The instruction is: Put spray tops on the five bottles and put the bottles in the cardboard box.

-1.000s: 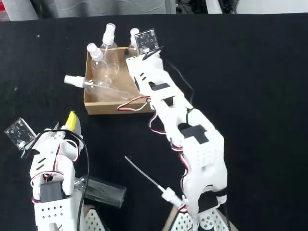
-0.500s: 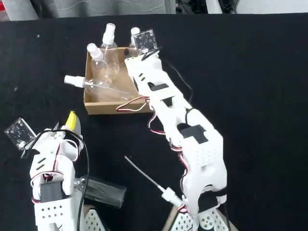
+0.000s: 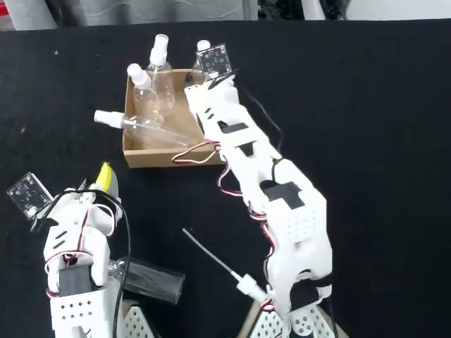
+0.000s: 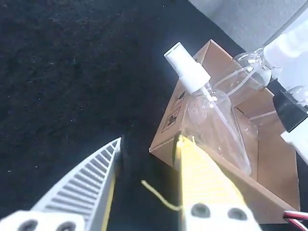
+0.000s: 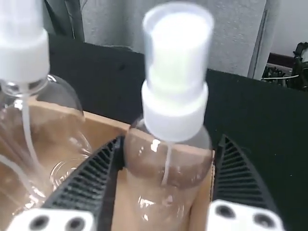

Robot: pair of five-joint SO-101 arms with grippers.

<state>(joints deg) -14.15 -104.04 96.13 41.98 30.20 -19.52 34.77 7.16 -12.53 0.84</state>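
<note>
The cardboard box (image 3: 158, 156) sits at the table's far middle. In it one clear bottle (image 3: 151, 128) lies flat and two others (image 3: 144, 95) (image 3: 161, 67) stand, all with white spray tops. At the box's far right corner my right gripper (image 3: 201, 65) (image 5: 169, 142) is open around a fourth topped bottle (image 5: 168, 166), which stands upright. A bare clear bottle (image 3: 149, 278) lies by my left arm's base. A loose spray top (image 3: 246, 285) with its tube rests near the right arm's base. My left gripper (image 3: 106, 179) (image 4: 149, 139) is open, just short of the box.
Red and white cables (image 3: 201, 149) hang from the right arm over the box's near right corner. The black tabletop (image 3: 366, 127) spreads wide to the right of the box and to its left. Grey cloth (image 3: 162, 10) backs the far edge.
The right gripper and the bottle between its fingers have shifted slightly rightward at the box's far corner. The left arm has stayed still.
</note>
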